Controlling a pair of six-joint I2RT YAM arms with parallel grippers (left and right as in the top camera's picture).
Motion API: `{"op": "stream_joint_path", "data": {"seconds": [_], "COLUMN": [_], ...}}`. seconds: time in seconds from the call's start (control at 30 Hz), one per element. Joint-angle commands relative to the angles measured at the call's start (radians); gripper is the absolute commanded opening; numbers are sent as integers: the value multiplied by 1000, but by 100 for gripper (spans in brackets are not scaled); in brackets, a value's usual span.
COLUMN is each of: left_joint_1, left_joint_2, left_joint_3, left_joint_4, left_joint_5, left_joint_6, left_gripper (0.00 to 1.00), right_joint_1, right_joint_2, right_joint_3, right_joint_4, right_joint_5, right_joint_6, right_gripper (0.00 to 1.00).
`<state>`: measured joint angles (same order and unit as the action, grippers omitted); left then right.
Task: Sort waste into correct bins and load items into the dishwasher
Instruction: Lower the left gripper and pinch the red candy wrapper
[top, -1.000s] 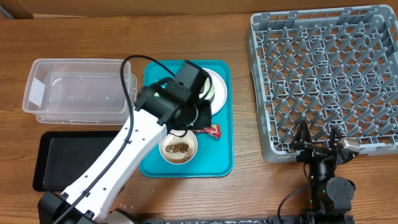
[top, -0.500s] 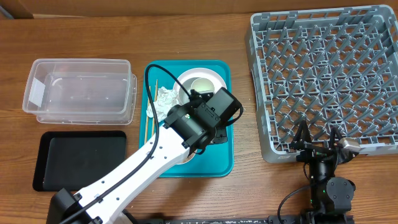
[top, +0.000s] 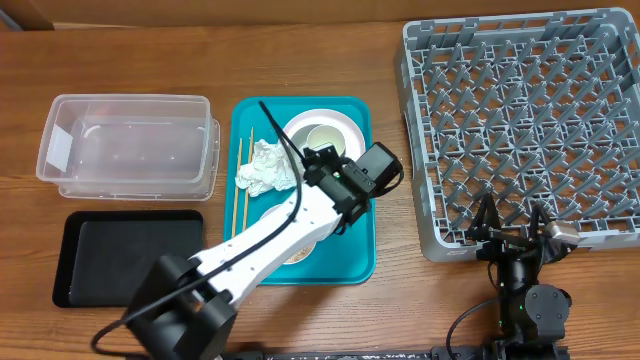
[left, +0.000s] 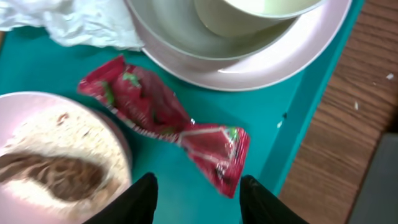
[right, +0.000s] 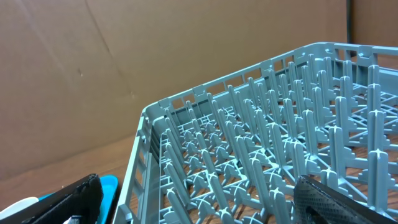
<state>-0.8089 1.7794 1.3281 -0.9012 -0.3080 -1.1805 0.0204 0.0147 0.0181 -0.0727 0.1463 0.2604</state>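
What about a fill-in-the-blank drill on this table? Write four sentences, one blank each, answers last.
1. The left gripper is open above the red ____.
2. The chopsticks lie on the ____ tray.
3. The rice sits in a ____.
4. The right gripper, near the rack, has its jaws ____.

Missing words: wrapper; teal; bowl; open.
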Motion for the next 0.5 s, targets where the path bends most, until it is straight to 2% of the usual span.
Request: {"op": "stream_joint_path", "data": {"seconds": [0.0,0.47], "left_joint_1": [19,32], "left_joint_2": [47,111], "left_joint_3": [-3,-3], "left_joint_4": [21,24], "left_joint_5": [-39,-63], "left_joint_6": [-38,-58], "left_gripper": [44,48], "right_joint_1": [-3,-3], "right_joint_2": [-11,-11], "right_joint_3": [-10,-10], "right_joint_4": [5,5], "right_joint_5": [10,10], "right_joint_6": [-6,-6], "right_gripper": [100,100]}}
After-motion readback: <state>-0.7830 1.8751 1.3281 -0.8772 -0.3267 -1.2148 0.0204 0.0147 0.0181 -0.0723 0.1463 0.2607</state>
